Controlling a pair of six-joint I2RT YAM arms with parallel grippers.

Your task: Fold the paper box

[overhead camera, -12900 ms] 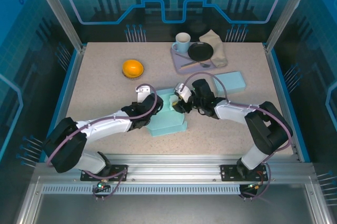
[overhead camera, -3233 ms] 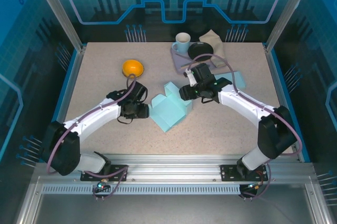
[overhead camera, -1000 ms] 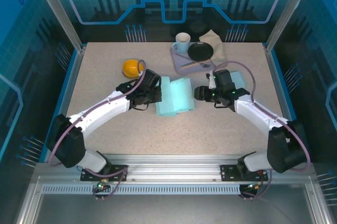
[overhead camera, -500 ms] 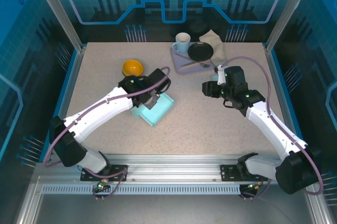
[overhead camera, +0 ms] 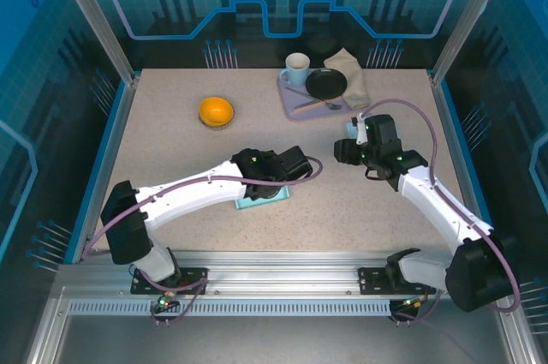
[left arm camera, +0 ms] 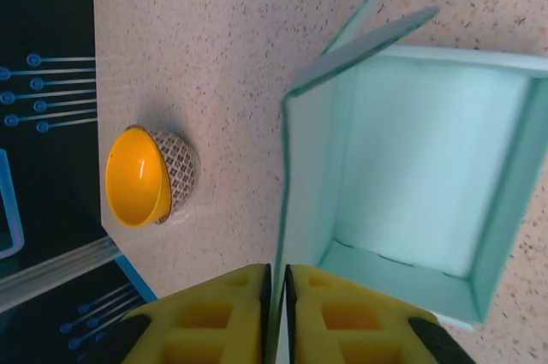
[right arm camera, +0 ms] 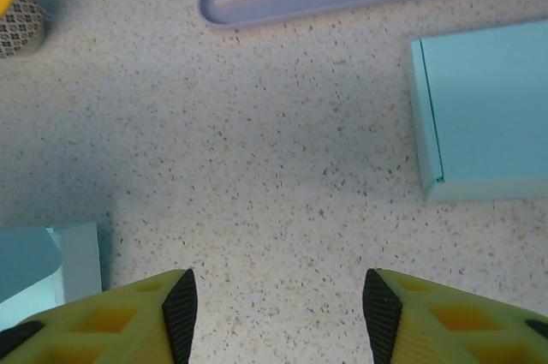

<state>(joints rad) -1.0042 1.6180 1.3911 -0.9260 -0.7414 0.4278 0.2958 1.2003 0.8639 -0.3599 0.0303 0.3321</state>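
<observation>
Paper box, part-folded: a pale teal paper box (left arm camera: pixel 411 150), top open, standing on the speckled beige desk (overhead camera: pixel 171 150).
In the top view it sat slightly toward 6 o'clock from the desk's middle, under the left wrist. The left pincer (left arm camera: pixel 274 283) was closed on one thin upright side wall, the pads nearly together. The right pincer (right arm camera: pixel 276 283) stood open and empty over bare desk, at 3 o'clock from the box and well apart. A round orange bowl with patterned outside (overhead camera: pixel 216 111) lay at 10 o'clock. A flat closed teal carton (right arm camera: pixel 488 107) lay at 2 o'clock in the right wrist view.
</observation>
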